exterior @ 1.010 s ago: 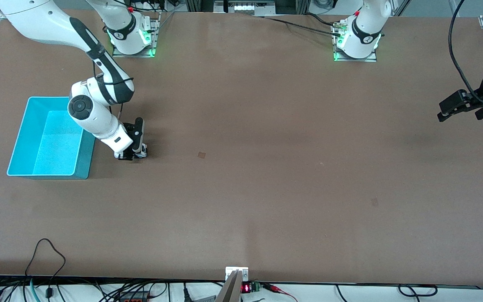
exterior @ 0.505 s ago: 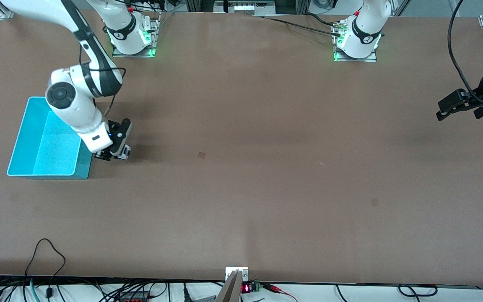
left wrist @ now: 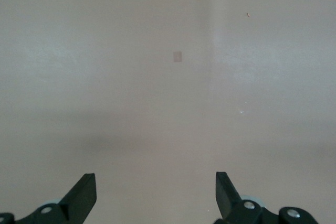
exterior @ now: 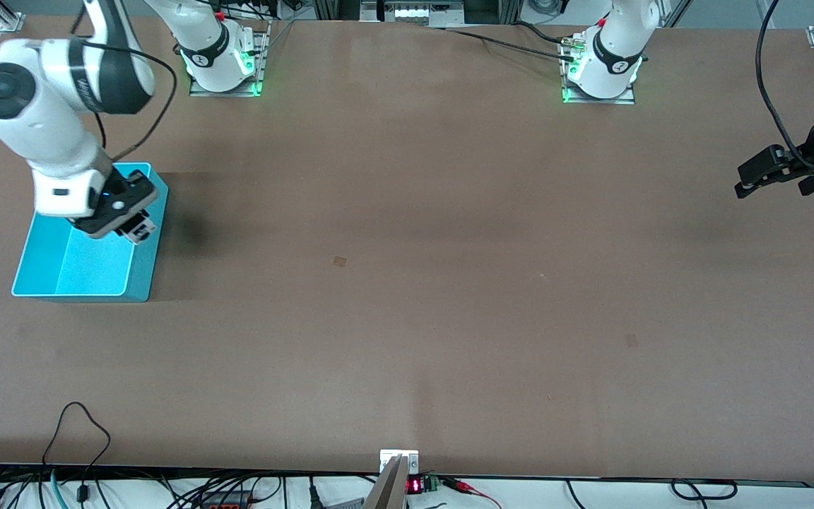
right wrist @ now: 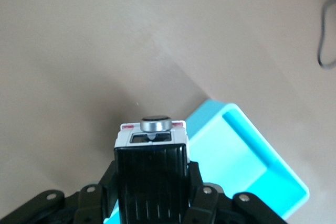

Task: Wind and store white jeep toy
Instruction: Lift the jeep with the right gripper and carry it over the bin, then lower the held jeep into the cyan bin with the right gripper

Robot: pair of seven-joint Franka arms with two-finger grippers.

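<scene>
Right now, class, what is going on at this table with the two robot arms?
The right gripper is shut on the white jeep toy and holds it in the air over the turquoise bin, at the right arm's end of the table. The toy has not been let go, so it is not yet stored. The left gripper is open and holds nothing; that arm waits over the table's edge at its own end.

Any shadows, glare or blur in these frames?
Front view: soft dark shadow on the table beside the turquoise bin under the right claw; green glow at both arm bases. Left wrist view: washed-out, flat, faint shadow band. Right wrist view: white jeep toy sharp, no glare.
</scene>
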